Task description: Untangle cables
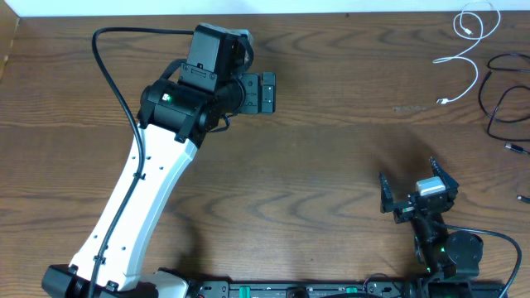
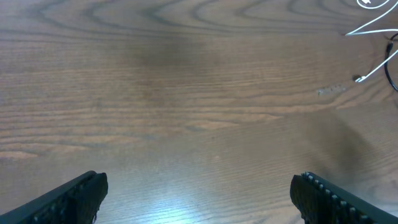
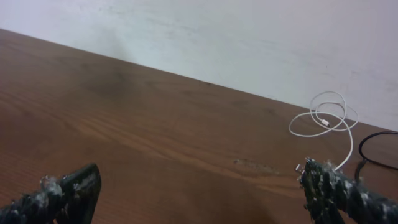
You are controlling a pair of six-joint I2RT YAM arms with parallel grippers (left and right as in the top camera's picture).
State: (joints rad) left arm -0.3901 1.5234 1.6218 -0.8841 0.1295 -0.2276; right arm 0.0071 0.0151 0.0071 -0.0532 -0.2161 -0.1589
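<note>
A white cable (image 1: 469, 50) lies looped at the far right of the table, running down to a plug end. It also shows in the left wrist view (image 2: 373, 28) and the right wrist view (image 3: 328, 121). Black cables (image 1: 502, 95) lie beside it at the right edge, also in the right wrist view (image 3: 373, 146). My left gripper (image 1: 263, 92) is open and empty over the far middle of the table, well left of the cables; its fingers show wide apart in its wrist view (image 2: 199, 196). My right gripper (image 1: 418, 192) is open and empty near the front right (image 3: 199, 193).
The wooden table (image 1: 331, 149) runs to a pale wall at the back (image 3: 249, 37). The white left arm (image 1: 141, 190) stretches diagonally from the front left. A thick black robot wire (image 1: 112, 74) arcs beside it.
</note>
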